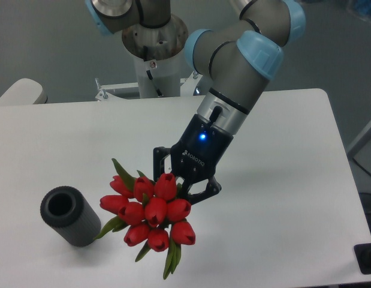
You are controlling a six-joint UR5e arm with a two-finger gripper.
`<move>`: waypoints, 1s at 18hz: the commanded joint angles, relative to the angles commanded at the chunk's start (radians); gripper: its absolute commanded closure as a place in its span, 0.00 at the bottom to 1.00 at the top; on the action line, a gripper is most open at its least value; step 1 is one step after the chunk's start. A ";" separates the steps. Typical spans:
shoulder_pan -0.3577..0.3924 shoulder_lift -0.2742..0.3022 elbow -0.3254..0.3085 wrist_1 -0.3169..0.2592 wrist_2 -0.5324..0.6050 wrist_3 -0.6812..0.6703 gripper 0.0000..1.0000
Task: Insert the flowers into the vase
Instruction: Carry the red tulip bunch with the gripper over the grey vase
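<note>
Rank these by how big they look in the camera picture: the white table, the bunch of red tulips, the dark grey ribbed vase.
Largest to smallest:
1. White table, filling most of the picture.
2. Bunch of red tulips with green leaves, held at the black fingers.
3. Dark grey ribbed cylinder vase.
The tulips hang nearer the camera, so their lead over the vase is clear.

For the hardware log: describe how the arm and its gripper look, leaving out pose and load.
The arm has silver-grey tube segments with light blue joint caps. Its gripper is black, with a blocky body, white ROBOTIQ lettering, a lit blue indicator light and two dark linkage fingers. A thin dark cable runs along the wrist.
</note>
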 joint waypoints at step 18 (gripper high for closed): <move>-0.083 0.015 -0.020 0.066 -0.093 -0.144 0.74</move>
